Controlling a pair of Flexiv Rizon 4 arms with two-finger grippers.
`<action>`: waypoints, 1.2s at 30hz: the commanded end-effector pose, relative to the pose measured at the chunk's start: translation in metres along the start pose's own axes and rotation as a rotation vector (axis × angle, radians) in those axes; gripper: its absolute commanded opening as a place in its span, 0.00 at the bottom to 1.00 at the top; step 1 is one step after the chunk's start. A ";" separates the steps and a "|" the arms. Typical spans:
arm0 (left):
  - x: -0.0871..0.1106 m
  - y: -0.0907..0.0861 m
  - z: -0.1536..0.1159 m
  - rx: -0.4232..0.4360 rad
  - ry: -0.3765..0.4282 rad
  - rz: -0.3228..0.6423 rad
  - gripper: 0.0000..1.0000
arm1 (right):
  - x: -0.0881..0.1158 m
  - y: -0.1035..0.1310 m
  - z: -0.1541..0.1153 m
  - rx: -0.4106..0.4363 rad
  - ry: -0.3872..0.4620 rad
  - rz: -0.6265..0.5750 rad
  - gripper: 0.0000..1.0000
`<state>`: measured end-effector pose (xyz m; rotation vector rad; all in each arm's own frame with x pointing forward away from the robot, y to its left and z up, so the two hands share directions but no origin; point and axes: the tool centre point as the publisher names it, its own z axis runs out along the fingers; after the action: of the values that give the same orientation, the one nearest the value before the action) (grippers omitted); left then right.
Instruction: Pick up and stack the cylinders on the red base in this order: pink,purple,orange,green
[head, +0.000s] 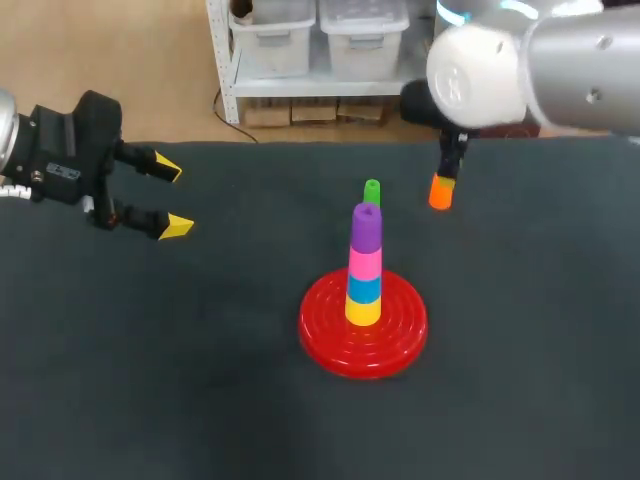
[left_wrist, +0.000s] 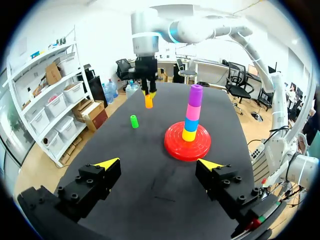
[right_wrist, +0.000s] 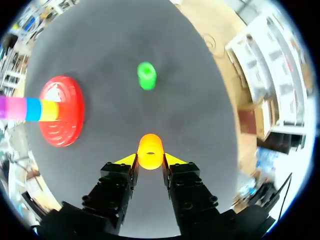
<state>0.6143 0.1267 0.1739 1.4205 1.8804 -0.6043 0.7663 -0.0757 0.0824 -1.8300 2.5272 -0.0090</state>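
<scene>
Two arms reach over the dark table (head: 150, 400). In the head view the left arm enters at 9 o'clock and lies roughly level. The left gripper (head: 170, 197) points toward the middle, fingers spread wide with nothing between them, well apart from the red base (head: 320, 335) at about 10 o'clock of it. The right arm comes in from the 1 o'clock corner with its wrist turned straight down. The right gripper (right_wrist: 150, 160) is at about 1 o'clock of the base, holding the orange cylinder (right_wrist: 150, 150).

On the base's peg stand a yellow piece (head: 363, 310), a blue piece (head: 364, 287), the pink cylinder (head: 365, 263) and the purple cylinder (head: 366, 227) on top. The green cylinder (head: 372, 192) stands on the table at 12 o'clock of the base, between the stack and the orange one.

From above, the right arm's bulk hides most of its fingers. The right wrist view shows both yellow tips pressed against the orange cylinder from two sides, with the green one ahead of them. The left wrist view shows the green cylinder upright and apart from the base, and the right arm hanging vertically beyond it. No view settles whether the orange cylinder is clear of the table.
</scene>
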 end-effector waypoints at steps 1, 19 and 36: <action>0.002 0.000 0.000 -0.002 -0.005 0.003 1.00 | 0.006 0.049 -0.075 0.069 -0.051 -0.103 0.00; 0.002 0.000 0.000 -0.002 -0.005 0.003 1.00 | -0.022 0.191 -0.199 0.122 -0.006 -0.710 0.00; 0.002 0.000 0.000 -0.002 -0.005 0.003 1.00 | -0.053 0.207 -0.176 0.054 0.002 -0.811 0.00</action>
<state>0.6143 0.1267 0.1739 1.4205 1.8804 -0.6043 0.5779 0.0365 0.2564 -2.6403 1.5851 -0.1162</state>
